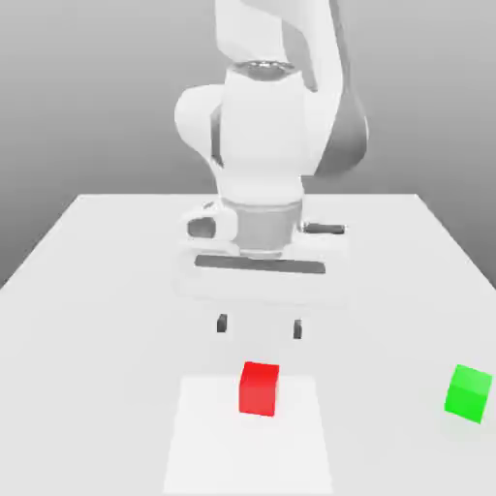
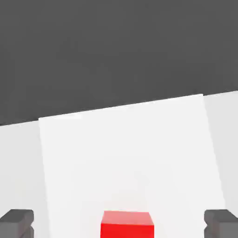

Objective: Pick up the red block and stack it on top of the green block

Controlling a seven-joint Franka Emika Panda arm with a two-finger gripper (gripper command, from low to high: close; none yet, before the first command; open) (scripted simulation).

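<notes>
Red block (image 1: 259, 389): on white patch (image 1: 248, 446) | green block (image 1: 468, 393): well apart

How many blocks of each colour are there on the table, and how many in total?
Red blocks: 1
Green blocks: 1
Total: 2 blocks

A simulated robot lab: a white robot arm (image 1: 263, 136) over a plain pale table (image 1: 87, 320).
</notes>
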